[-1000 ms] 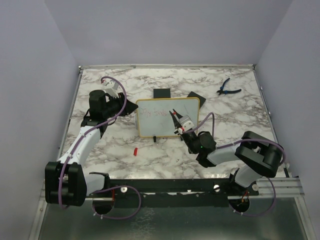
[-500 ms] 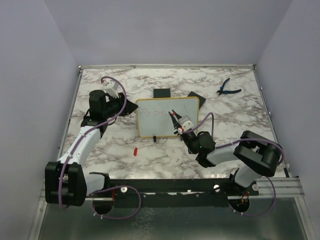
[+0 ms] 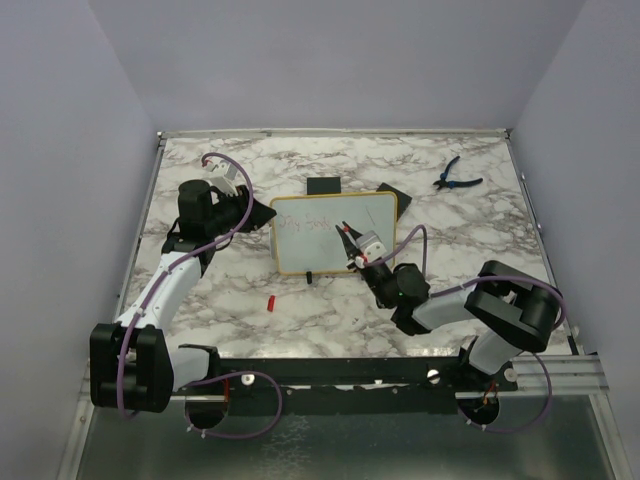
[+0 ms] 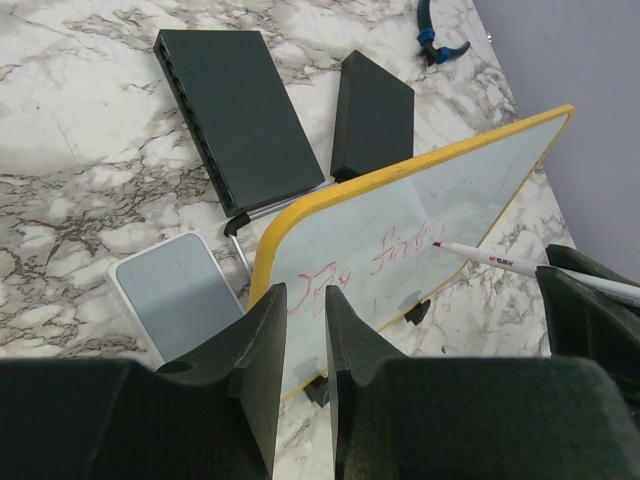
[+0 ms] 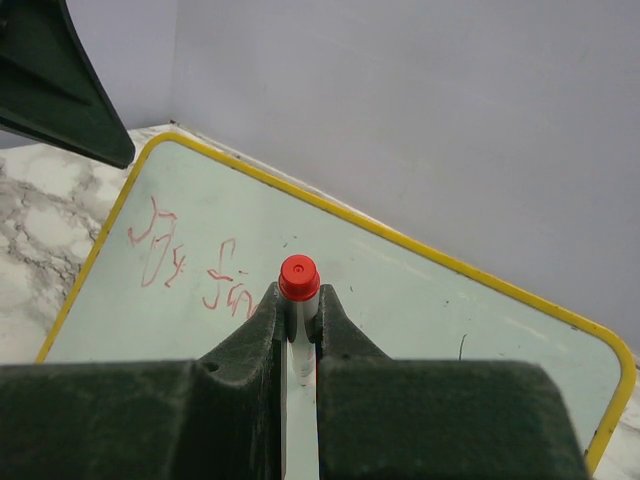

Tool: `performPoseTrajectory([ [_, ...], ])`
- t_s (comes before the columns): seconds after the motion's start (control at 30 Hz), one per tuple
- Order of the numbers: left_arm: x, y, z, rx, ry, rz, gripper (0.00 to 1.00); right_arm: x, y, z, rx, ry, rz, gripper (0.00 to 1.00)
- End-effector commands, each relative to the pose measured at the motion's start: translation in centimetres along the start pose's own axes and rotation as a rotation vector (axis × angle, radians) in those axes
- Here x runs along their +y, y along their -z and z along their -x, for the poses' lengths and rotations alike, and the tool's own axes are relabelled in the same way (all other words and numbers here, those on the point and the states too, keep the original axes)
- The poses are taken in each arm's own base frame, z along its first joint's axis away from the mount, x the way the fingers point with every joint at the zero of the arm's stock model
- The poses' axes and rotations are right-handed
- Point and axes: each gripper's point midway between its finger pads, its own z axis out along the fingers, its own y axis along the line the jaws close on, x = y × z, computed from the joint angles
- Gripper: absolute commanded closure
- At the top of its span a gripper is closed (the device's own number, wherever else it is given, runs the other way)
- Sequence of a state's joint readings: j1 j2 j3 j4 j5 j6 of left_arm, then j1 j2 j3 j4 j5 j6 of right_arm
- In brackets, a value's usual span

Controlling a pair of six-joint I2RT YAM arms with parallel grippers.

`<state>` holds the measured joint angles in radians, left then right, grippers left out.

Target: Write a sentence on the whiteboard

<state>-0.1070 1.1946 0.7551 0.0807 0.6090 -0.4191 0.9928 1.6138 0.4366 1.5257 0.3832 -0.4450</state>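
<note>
The whiteboard (image 3: 372, 214) stands tilted on the table, yellow-framed with black feet. The sentence (image 3: 305, 222) is faint red scribble on its left half, plain in the left wrist view (image 4: 372, 268) and the right wrist view (image 5: 190, 262). My right gripper (image 3: 347, 236) is shut on a white marker (image 5: 299, 345) with a red end (image 5: 298, 277). Its tip touches the board (image 4: 470, 190) just right of the writing. My left gripper (image 3: 262, 213) is at the board's upper left corner, jaws a narrow gap apart (image 4: 303, 300), nothing seen pinched.
Two black slabs (image 3: 323, 187) (image 3: 392, 190) lie behind the board, and a pale grey tile (image 4: 180, 290) lies by its left edge. A red marker cap (image 3: 271, 301) lies on the marble in front. Blue pliers (image 3: 458, 178) lie at the far right.
The right gripper and marker have shifted slightly left across the board. The board's top edge has tipped back a little. The left arm has not moved.
</note>
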Motion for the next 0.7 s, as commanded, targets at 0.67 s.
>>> performPoseTrajectory([
  [0.67, -0.5, 0.2, 0.3, -0.014, -0.029, -0.015, 0.77, -3.4, 1.1, 6.3, -0.206, -0.093, -0.114, 0.99],
])
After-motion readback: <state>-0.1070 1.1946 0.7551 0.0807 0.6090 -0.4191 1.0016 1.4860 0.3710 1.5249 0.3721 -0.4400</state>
